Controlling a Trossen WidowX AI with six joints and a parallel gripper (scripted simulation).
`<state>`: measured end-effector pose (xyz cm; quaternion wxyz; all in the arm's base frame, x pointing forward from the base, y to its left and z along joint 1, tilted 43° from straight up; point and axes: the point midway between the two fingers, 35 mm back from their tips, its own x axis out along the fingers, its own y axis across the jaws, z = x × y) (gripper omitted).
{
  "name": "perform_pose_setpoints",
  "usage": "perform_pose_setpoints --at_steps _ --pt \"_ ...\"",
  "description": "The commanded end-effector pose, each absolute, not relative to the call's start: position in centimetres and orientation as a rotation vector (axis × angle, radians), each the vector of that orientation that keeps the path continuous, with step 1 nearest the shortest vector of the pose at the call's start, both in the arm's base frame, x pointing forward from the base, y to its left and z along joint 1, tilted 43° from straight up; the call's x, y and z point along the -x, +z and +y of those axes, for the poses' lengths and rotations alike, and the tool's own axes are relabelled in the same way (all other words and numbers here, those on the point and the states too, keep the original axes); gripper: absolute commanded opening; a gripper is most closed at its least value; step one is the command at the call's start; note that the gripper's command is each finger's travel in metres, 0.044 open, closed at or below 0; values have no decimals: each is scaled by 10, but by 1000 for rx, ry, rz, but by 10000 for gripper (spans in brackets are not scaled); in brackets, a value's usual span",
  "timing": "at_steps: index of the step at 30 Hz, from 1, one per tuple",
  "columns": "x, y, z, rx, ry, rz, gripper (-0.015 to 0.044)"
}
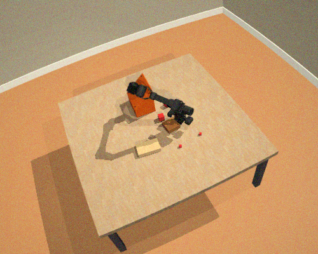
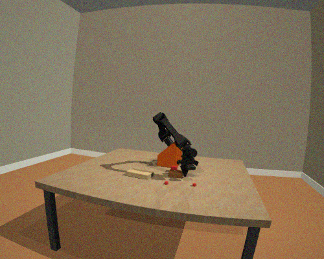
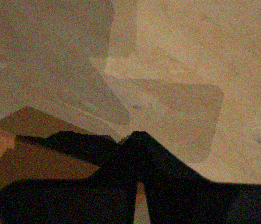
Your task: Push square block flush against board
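The square block [image 1: 171,126] [image 2: 175,174] [image 3: 32,162] is brown and lies flat on the table [image 1: 168,178] [image 2: 119,191]. The board [image 1: 148,148] [image 2: 138,174] is a pale cream oblong, lying flat to the block's left and nearer the front in the top view. A gap of table separates them, and their sides are not parallel. My gripper [image 1: 180,123] [image 2: 185,175] [image 3: 139,137] is shut and empty. Its tips are low, at the block's right side in the top and exterior views. Whether they touch it I cannot tell. The board is not visible in the wrist view.
A red cube [image 1: 161,117] [image 2: 173,168] stands just behind the block; another [image 1: 165,105] is partly hidden by the arm. Two small red cubes [image 1: 180,146] [image 1: 200,133] [image 2: 166,182] [image 2: 194,184] lie on the front side. An orange upright piece [image 1: 143,108] [image 2: 167,158] stands behind.
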<state>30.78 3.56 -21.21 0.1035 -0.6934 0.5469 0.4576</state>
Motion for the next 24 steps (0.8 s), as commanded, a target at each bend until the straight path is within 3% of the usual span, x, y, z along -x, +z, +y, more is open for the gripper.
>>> perform_pose_setpoints --at_steps 1,24 --pt "-309 -208 30 2050 1350 1620 0" --pt "-295 -227 50 2049 1349 1621 0"
